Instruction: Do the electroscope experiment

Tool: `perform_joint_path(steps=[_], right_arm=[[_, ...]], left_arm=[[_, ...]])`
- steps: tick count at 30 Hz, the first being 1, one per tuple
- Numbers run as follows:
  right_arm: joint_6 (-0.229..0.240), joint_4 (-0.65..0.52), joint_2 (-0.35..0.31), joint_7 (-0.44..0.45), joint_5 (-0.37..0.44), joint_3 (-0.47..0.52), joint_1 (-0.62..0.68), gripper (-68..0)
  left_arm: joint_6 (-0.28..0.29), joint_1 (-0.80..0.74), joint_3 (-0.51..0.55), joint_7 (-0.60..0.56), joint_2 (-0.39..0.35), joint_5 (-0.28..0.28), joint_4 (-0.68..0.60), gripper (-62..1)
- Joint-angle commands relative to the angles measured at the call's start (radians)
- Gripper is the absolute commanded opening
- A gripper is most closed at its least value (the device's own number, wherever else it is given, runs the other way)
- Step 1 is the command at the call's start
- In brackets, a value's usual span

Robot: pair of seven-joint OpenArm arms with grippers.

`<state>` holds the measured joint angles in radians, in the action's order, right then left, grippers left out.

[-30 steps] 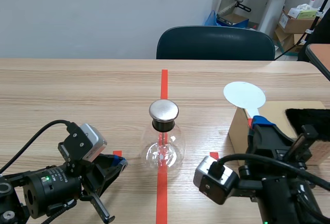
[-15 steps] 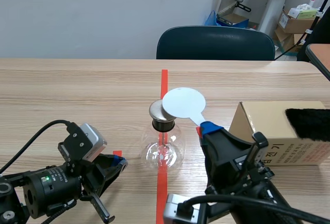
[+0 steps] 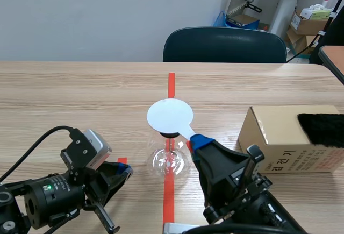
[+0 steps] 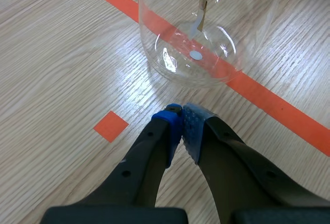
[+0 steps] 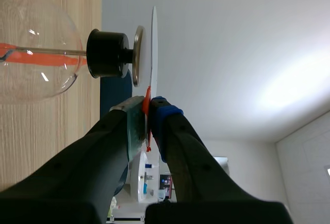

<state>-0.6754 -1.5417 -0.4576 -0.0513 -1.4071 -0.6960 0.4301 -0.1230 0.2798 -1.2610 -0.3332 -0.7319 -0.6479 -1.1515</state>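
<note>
Wooden table (image 3: 80, 94): right pincer (image 5: 148, 108) holds white disc (image 3: 170, 115) over electroscope (image 3: 171, 161).

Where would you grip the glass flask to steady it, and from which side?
Probably by the black stopper at the neck, jaws level, from the robot's left. The bulb of the flask is round, wide and slick; the white disc covers the top, and the right gripper fills the other side.
</note>
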Motion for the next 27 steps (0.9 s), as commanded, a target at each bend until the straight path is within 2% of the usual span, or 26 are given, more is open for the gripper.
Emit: perform_joint_path(steps=[1,21,27], right_arm=[[-0.012,-0.010,-0.008,-0.001,-0.003,0.001,-0.009,-66.7],[-0.012,-0.010,-0.008,-0.003,-0.003,0.001,-0.009,-66.7],[-0.012,-0.010,-0.008,-0.037,-0.002,0.001,-0.009,-66.7]], left_arm=[[0.002,0.003,0.005,-0.013,0.003,0.001,-0.021,-58.4],[0.002,0.003,0.005,-0.013,0.003,0.001,-0.021,-58.4],[0.002,0.003,0.005,-0.013,0.003,0.001,-0.021,-58.4]])
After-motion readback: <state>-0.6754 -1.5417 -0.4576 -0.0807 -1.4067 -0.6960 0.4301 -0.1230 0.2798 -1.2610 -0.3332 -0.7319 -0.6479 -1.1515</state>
